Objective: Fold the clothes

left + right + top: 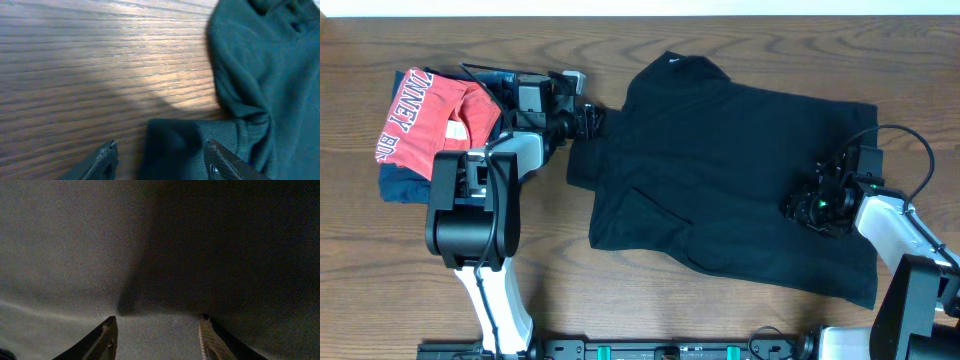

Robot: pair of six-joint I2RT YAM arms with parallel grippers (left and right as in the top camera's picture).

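Two-handed setup: straddling the sleeve edge (175, 145) with the left hand (162, 160), spread wide and gripping nothing; hovering the right hand (157, 337), equally unclenched, low over the black shirt (720, 170) lying flat across the counter (620, 300). Probably lining up a sleeve fold, angling both wrists down.

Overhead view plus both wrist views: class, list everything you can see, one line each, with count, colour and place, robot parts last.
black shirt: one, black, spread over the table's middle and right.
red shirt: one, red with white lettering, folded at the table's left.
navy garment: one, navy blue, under the red shirt.
table: one, brown wood, beneath everything.
left gripper: one, black, open, fingers either side of the black shirt's left edge.
right gripper: one, black, open, over the black shirt's right part.
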